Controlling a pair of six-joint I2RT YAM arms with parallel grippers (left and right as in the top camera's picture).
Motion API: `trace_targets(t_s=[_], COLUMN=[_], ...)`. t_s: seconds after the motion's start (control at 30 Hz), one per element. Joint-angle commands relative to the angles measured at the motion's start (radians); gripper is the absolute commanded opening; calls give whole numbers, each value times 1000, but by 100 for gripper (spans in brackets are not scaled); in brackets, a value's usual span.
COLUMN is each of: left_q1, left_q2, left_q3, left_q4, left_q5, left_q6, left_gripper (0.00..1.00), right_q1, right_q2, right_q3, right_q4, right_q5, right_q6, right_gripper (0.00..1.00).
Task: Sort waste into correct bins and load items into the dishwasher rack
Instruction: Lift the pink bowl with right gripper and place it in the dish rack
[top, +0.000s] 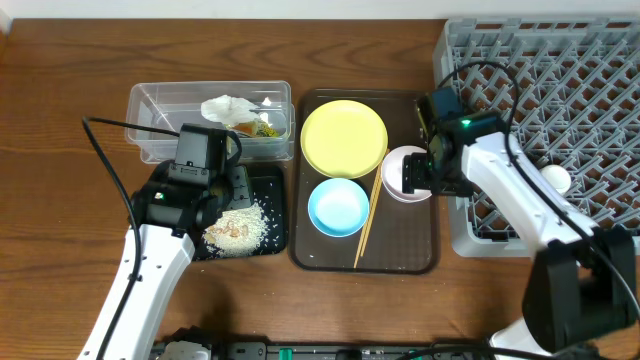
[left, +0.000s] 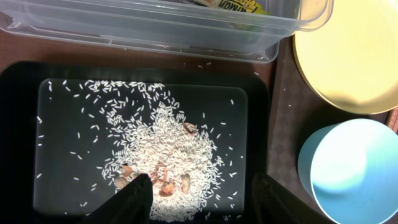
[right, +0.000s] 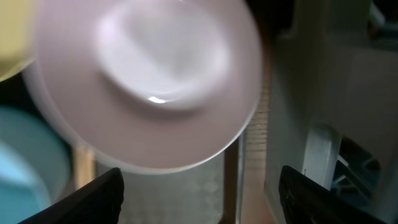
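Rice-like scraps (top: 238, 228) lie in the shallow black tray (top: 277, 195). My left gripper (top: 215, 205) hovers open and empty over the scraps (left: 163, 163), in the left wrist view (left: 202, 200). The clear tub (top: 150, 105) holds the white napkin (top: 229, 107) and the green-yellow wrapper (top: 263, 127). The yellow plate (top: 343, 138), light blue bowl (top: 338, 206), chopsticks (top: 367, 218) and pinkish-white bowl (top: 404, 165) sit on the brown tray. My right gripper (top: 412, 182) is open just over the pinkish bowl (right: 155, 81), in the right wrist view (right: 199, 194). The white cup (top: 555, 180) is in the grey rack (top: 560, 90).
The dark brown serving tray (top: 410, 250) lies between the black tray and the rack. The rack's near wall (right: 323, 93) stands close to the right of my right gripper. The clear tub's wall (left: 155, 28) borders the black tray (left: 18, 124) at the far side.
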Motion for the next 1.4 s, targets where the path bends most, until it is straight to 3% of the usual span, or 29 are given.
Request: trace_targets(t_s=[0.0, 0.2, 0.37, 1.07, 1.37], left_q1=[3, 3, 3, 3, 3], left_q2=[3, 3, 3, 3, 3], left_q3=[5, 5, 5, 5, 5], left_q4=[-3, -2, -3, -2, -2], left_q5=[-12, -12, -12, -12, -12], left_q6=[9, 9, 9, 9, 9], left_gripper=[55, 55, 55, 55, 55], right_q1=[11, 12, 16, 14, -26], right_q2=[39, 94, 109, 109, 21], right_q3=[-16, -25, -25, -76, 7], right_q4=[15, 83, 117, 140, 137], right_q5=[84, 81, 81, 86, 90], right_q6=[116, 122, 128, 186, 51], right_gripper=[78, 74, 50, 2, 1])
